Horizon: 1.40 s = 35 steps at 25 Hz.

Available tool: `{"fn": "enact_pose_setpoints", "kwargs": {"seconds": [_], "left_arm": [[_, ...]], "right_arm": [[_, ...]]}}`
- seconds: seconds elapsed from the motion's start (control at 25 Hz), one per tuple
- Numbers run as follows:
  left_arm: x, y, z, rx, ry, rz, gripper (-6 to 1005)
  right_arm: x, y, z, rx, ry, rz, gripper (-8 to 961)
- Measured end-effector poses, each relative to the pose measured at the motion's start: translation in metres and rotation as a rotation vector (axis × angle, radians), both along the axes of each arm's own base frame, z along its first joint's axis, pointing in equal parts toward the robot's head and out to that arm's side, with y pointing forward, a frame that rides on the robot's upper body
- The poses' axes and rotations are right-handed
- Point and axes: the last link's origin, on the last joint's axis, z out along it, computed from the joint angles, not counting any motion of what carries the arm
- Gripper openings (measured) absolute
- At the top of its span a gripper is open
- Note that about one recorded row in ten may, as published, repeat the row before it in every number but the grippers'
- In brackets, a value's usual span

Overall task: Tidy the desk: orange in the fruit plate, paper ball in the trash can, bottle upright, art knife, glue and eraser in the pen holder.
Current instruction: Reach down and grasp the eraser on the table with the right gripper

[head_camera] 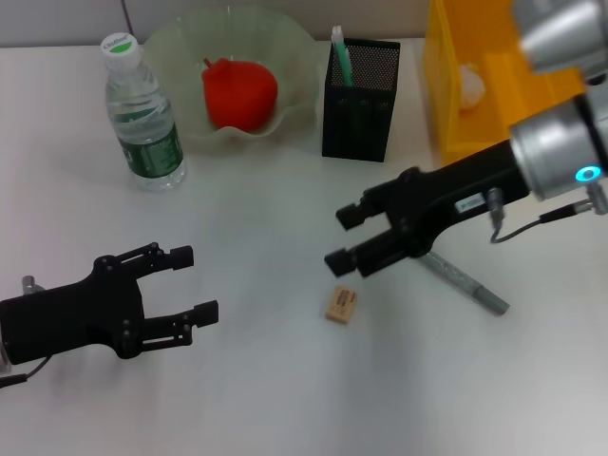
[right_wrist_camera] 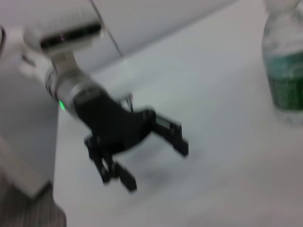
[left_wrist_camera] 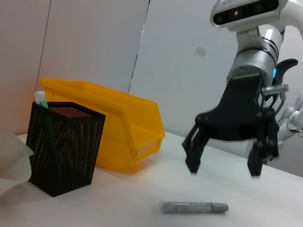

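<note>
The tan eraser [head_camera: 341, 305] lies on the white desk. My open, empty right gripper [head_camera: 338, 238] is just behind it, over the desk. The grey art knife [head_camera: 467, 282] lies beside the right arm and also shows in the left wrist view [left_wrist_camera: 194, 207], below the right gripper [left_wrist_camera: 223, 169]. The orange [head_camera: 239, 92] sits in the fruit plate [head_camera: 285, 47]. The bottle [head_camera: 142, 114] stands upright at the back left. The pen holder [head_camera: 366, 109] holds a green-white glue stick [head_camera: 340, 55]. The paper ball [head_camera: 471, 84] lies in the yellow trash can [head_camera: 446, 95]. My left gripper [head_camera: 198, 283] is open and empty at the front left.
The pen holder [left_wrist_camera: 64, 146] stands close beside the trash can [left_wrist_camera: 118, 127] at the back right. The right wrist view shows the left gripper [right_wrist_camera: 158, 167] and the bottle [right_wrist_camera: 284, 80]. A pale wall runs behind the desk.
</note>
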Motion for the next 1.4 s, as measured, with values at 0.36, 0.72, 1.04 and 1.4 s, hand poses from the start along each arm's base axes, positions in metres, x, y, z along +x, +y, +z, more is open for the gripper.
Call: {"fn": "enact_pose_setpoints", "kwargs": {"seconds": [0.36, 0.72, 1.04, 1.4], "left_arm": [[0.002, 0.004, 0.001, 0.013, 0.000, -0.002, 849], [0.002, 0.006, 0.002, 0.027, -0.004, 0.005, 849], [0.003, 0.007, 0.001, 0.029, -0.008, 0.005, 849], [0.003, 0.008, 0.001, 0.038, -0.016, 0.010, 849]], "right_arm": [[-0.011, -0.002, -0.040, -0.032, -0.221, 0.139, 787], [-0.010, -0.005, -0.061, -0.019, -0.310, 0.229, 786], [-0.006, -0.005, -0.061, -0.013, -0.320, 0.229, 786], [0.004, -0.005, -0.064, 0.008, -0.367, 0.250, 785]]}}
